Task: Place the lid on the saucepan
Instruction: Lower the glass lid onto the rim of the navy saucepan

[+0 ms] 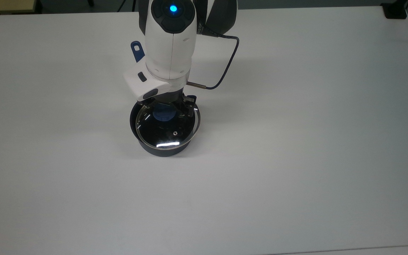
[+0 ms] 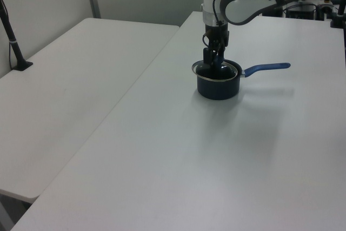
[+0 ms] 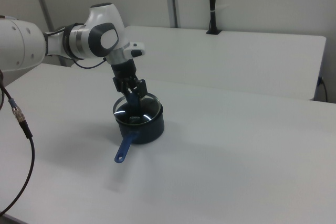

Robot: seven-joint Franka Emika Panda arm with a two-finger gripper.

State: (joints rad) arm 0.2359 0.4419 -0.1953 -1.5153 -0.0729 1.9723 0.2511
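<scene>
The saucepan (image 1: 163,147) stands on the white table (image 1: 296,141), a little to the top view's left of centre, with its long blue handle (image 2: 266,68) stretching toward the left view's right and its holed end peeking out beside the arm (image 1: 168,39) in the top view. In the right view the handle (image 3: 125,148) points down toward the near edge of the table.

The lid (image 1: 168,127) sits over the mouth of the saucepan — not quite square with it. In the top view its metal rim overhangs the pot on the top view's right, while a dark sliver of the pot's rim shows on the top view's left. Whether the lid rests fully on the rim or hangs slightly tilted above it, I cannot tell. A small steam vent (image 1: 174,133) shows on the glass.

The gripper (image 1: 164,112) comes down from above and is clenched around the lid's blue knob (image 1: 163,114) — a finger (image 1: 188,106) stands on either side of it. In the left view the gripper (image 2: 214,62) reaches down to the knob above the pot's opening.
</scene>
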